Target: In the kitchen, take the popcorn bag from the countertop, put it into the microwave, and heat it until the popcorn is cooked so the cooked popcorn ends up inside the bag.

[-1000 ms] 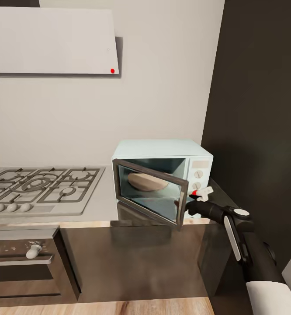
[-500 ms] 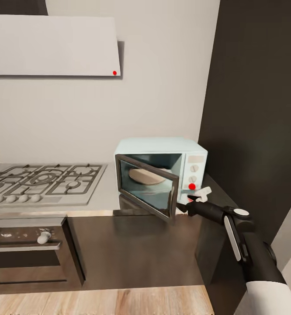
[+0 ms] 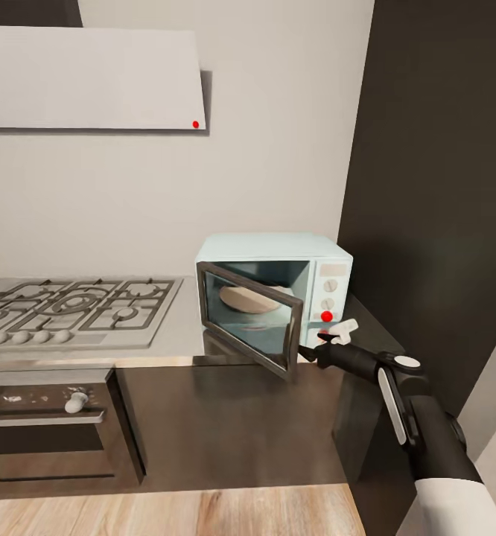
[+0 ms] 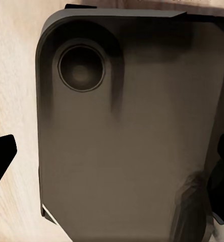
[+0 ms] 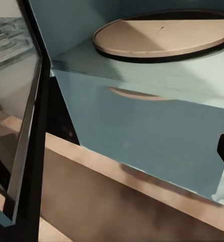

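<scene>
I see one microwave [image 3: 274, 286] on the bench [image 3: 175, 335], its door [image 3: 252, 320] half open, one round turntable [image 5: 162, 35] inside. My right gripper [image 3: 324, 344] sits at the door's free edge; jaws' state I cannot tell. One hob [image 3: 73, 309] lies left.

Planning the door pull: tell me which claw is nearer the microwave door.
Right. The right claw sits just beside the free edge of the open microwave door. The left claw hangs over the robot's dark base and wood floor, away from the door.
</scene>
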### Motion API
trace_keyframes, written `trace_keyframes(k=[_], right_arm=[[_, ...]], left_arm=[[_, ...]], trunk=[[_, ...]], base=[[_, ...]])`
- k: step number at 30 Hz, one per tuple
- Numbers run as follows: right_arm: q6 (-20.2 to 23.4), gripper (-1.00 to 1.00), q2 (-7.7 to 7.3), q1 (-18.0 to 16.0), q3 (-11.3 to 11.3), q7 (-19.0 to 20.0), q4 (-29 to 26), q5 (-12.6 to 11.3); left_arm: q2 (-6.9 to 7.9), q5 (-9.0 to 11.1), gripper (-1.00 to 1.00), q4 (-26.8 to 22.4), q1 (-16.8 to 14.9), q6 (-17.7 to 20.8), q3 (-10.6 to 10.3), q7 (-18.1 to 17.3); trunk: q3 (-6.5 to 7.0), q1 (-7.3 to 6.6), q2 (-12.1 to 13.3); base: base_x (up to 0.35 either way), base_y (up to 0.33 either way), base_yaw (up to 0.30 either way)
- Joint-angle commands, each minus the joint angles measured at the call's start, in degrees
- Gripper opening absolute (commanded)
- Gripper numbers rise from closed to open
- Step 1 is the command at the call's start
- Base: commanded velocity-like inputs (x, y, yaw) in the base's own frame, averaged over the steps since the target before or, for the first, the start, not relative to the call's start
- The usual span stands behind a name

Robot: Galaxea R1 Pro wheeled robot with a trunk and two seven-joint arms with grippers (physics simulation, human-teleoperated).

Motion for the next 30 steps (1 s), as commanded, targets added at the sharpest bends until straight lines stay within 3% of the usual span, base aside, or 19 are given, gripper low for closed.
trace_keyframes(k=[1,18,30], right_arm=[[0.2,1.0,0.03,0.0,-0.1,0.5,0.0,0.5],[0.2,1.0,0.1,0.0,-0.1,0.8,0.5,0.4],[0.0,1.0,-0.44,0.0,0.0,13.0,0.6,0.3]], left_arm=[[-0.02,0.3,1.0,0.0,0.0,-0.1,0.2,-0.2],[-0.06,0.3,1.0,-0.1,0.0,-0.1,0.2,-0.1],[-0.05,0.3,1.0,-0.1,0.0,-0.1,0.2,-0.2]], trunk=[[-0.05,0.0,0.0],[-0.05,0.0,0.0],[-0.05,0.0,0.0]], base=[[0.0,0.0,0.0],[0.0,0.14,0.0],[0.0,0.103,0.0]])
